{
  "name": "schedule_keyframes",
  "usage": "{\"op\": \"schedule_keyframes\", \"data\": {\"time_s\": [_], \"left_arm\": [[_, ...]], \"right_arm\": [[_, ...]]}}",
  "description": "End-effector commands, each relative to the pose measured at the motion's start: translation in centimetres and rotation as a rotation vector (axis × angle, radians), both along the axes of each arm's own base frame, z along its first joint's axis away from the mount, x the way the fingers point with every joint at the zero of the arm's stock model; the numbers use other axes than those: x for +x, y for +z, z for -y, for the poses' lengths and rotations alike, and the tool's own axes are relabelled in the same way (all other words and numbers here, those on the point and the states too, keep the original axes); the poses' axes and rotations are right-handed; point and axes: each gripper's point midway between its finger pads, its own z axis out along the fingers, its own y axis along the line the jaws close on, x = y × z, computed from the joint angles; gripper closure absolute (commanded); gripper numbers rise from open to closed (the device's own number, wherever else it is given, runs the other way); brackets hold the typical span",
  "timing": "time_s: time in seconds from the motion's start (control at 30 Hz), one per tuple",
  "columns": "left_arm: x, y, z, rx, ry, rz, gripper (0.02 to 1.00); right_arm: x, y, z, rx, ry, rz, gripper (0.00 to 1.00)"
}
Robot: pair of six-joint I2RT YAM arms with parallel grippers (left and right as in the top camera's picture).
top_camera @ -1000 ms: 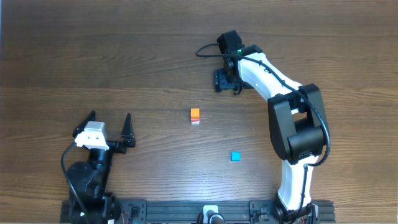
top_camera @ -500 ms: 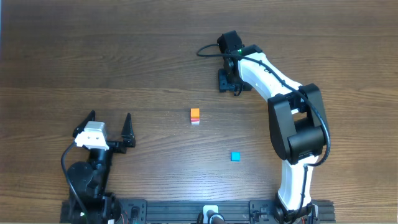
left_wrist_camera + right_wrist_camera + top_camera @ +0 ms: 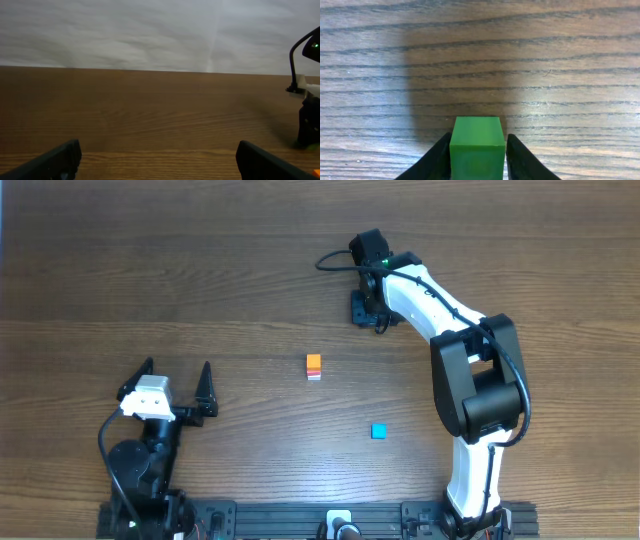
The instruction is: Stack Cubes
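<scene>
Right gripper (image 3: 367, 311) is in the upper middle of the top view, fingers clamped on the green cube (image 3: 476, 144), one finger on each side face. The cube is close over the bare table (image 3: 200, 260). Its faces are square, so there is no long axis to align.

Key relation: the stack target lies down and left of the right gripper in the top view, at frame centre and well apart. It is an orange cube (image 3: 314, 362) sitting on a pink-red cube on a white cube (image 3: 314, 375), though the lowest one is too small to be sure it's a full cube. The blue cube (image 3: 378, 431) sits alone, lower centre-right.

Left gripper (image 3: 177, 370) is at lower left, fingers spread wide, holding nothing. The right arm already has the cube, so placing it falls to that arm.

Count: five cubes, one each of green, orange, pink-red, white and blue. Two grippers.
</scene>
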Motion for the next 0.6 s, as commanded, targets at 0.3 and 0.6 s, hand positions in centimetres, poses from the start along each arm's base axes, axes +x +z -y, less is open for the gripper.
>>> {"op": "schedule_keyframes", "data": {"time_s": [0.3, 0.6], "left_arm": [[0.0, -0.2, 0.1, 0.013, -0.009, -0.001, 0.018], [0.0, -0.2, 0.1, 0.013, -0.009, -0.001, 0.018]], "right_arm": [[0.6, -0.1, -0.1, 0.003, -0.009, 0.007, 0.798], [0.2, 3.8, -1.0, 0.025, 0.01, 0.025, 0.925]]}}
